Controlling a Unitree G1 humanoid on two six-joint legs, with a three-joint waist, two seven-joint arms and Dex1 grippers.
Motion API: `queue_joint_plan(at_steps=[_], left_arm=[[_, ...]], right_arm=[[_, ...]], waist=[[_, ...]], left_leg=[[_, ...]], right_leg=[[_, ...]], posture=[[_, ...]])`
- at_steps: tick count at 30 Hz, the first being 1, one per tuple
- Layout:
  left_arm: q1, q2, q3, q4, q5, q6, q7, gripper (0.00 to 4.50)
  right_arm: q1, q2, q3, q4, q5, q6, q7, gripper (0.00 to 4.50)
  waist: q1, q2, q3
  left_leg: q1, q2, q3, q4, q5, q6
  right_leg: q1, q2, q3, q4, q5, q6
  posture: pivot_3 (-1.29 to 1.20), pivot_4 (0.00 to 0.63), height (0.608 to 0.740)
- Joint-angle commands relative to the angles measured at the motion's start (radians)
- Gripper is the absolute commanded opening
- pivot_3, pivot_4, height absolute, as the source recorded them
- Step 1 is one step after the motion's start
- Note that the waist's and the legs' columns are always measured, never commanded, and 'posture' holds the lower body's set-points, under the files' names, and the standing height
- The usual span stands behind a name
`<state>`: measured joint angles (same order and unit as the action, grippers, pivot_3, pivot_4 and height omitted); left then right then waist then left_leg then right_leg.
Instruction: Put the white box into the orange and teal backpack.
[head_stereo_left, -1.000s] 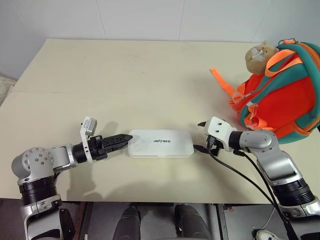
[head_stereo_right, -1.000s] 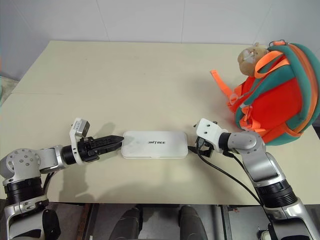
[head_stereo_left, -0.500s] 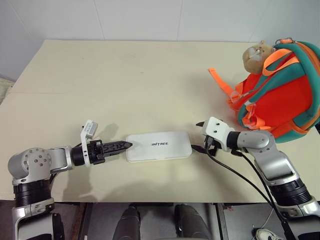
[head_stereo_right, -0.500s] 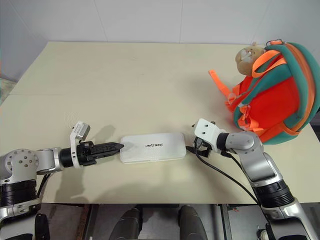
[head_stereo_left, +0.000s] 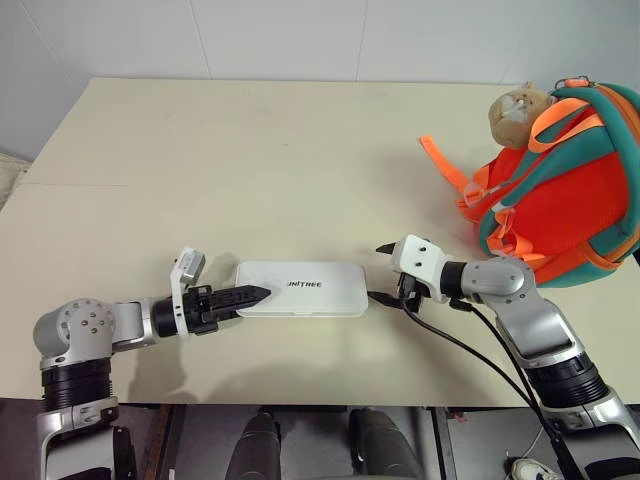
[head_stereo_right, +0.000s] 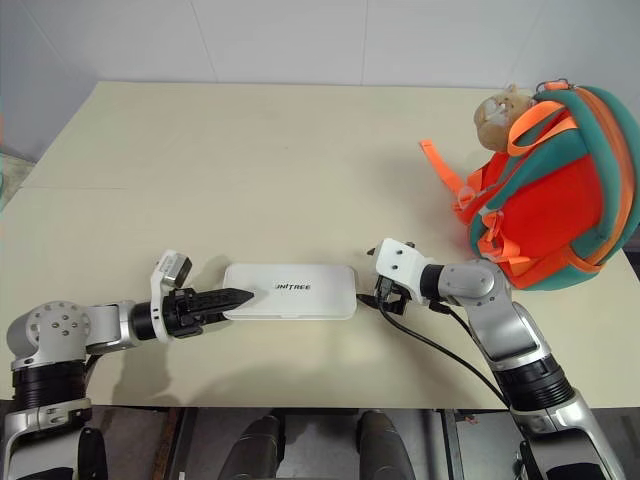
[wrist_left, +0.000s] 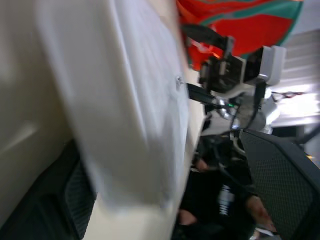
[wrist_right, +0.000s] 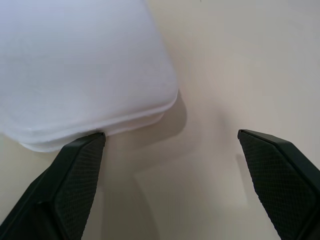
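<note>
The white box (head_stereo_left: 302, 289) lies flat on the table, lettering up, near the front edge. My left gripper (head_stereo_left: 262, 293) points at the box's left end, open, with its black fingers (wrist_left: 75, 200) on either side of that end. At the box's right end stands my right gripper (head_stereo_left: 379, 272), open. One of its fingers (wrist_right: 75, 180) is at the box's near corner and the other is out over bare table. The orange and teal backpack (head_stereo_left: 570, 200) sits at the table's right edge with a tan plush animal (head_stereo_left: 515, 105) on top.
An orange strap (head_stereo_left: 445, 165) trails from the backpack across the beige table (head_stereo_left: 250, 150). A black cable (head_stereo_left: 470, 350) runs along my right arm over the table's front edge. A white wall rises behind the table.
My right gripper has moved left, and the box has slid left with it. The box's left end now sits between the left gripper's fingers.
</note>
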<state>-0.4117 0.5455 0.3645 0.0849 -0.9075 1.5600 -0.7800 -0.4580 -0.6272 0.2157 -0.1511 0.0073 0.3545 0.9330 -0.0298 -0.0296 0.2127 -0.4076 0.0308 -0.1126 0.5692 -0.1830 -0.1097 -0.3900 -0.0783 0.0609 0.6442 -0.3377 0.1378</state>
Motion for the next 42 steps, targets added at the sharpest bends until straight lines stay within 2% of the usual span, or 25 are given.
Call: queue_joint_plan(at_steps=[1,5,13,21,26,32,35,42], left_arm=[[-0.015,-0.021,0.004,-0.027,-0.030,-0.031,-0.003,4.45],[-0.028,-0.019,0.023,-0.008,-0.021,-0.062,0.007,4.45],[-0.038,0.058,0.010,0.028,-0.013,-0.081,-0.025,4.45],[-0.041,0.205,-0.121,0.084,0.035,-0.152,-0.149,4.45],[-0.054,0.240,-0.168,0.117,0.062,-0.202,-0.196,4.45],[-0.094,0.259,-0.166,0.190,0.084,-0.244,-0.226,4.45],[-0.099,0.266,-0.172,0.207,0.090,-0.253,-0.242,3.93],[-0.098,0.262,-0.167,0.204,0.086,-0.248,-0.249,1.82]], right_arm=[[-0.014,0.000,-0.007,-0.015,0.017,-0.015,0.007,4.50],[-0.009,-0.008,-0.016,-0.021,0.021,-0.011,0.009,4.50],[-0.005,-0.013,-0.018,-0.021,0.023,-0.009,0.009,4.50],[-0.012,-0.012,-0.016,-0.013,0.023,-0.013,0.011,4.50],[-0.013,-0.011,-0.015,-0.013,0.024,-0.013,0.012,4.50],[-0.010,-0.011,-0.016,-0.018,0.025,-0.009,0.012,4.50],[-0.009,-0.011,-0.016,-0.021,0.025,-0.007,0.012,4.50],[-0.008,-0.012,-0.017,-0.022,0.026,-0.008,0.012,4.50]], waist=[[0.000,0.000,0.000],[0.000,0.000,0.000],[-0.001,0.000,0.000],[-0.001,0.000,0.000],[0.000,0.000,0.000],[-0.002,0.000,0.000],[-0.001,0.000,0.000],[0.000,0.000,0.000]], left_leg=[[0.000,0.000,0.000,0.000,0.000,0.000],[0.000,0.000,0.000,0.000,0.000,0.000],[0.000,0.000,0.000,0.000,0.000,0.000],[0.000,0.000,0.000,-0.001,0.000,0.000],[0.000,0.000,0.000,-0.002,0.000,0.000],[0.000,0.000,0.000,-0.003,0.000,0.000],[0.000,0.000,0.000,-0.003,0.000,0.000],[0.000,0.000,0.000,-0.004,0.000,0.000]], right_leg=[[0.000,0.000,0.000,0.000,0.000,0.000],[0.000,0.000,0.000,0.000,0.000,0.000],[0.000,0.000,0.000,0.000,0.000,0.000],[0.000,0.000,0.000,0.000,0.000,0.000],[-0.001,0.000,0.000,-0.001,0.000,0.000],[-0.001,0.000,0.000,-0.001,0.000,-0.001],[-0.001,0.000,0.000,-0.001,0.000,0.000],[-0.001,0.000,0.000,-0.001,-0.001,0.000]], posture=[[0.00,0.150,0.740],[0.00,0.150,0.740],[0.00,0.150,0.740],[0.00,0.150,0.740],[0.00,0.150,0.740],[0.00,0.150,0.740],[0.00,0.150,0.740],[0.00,0.150,0.740]])
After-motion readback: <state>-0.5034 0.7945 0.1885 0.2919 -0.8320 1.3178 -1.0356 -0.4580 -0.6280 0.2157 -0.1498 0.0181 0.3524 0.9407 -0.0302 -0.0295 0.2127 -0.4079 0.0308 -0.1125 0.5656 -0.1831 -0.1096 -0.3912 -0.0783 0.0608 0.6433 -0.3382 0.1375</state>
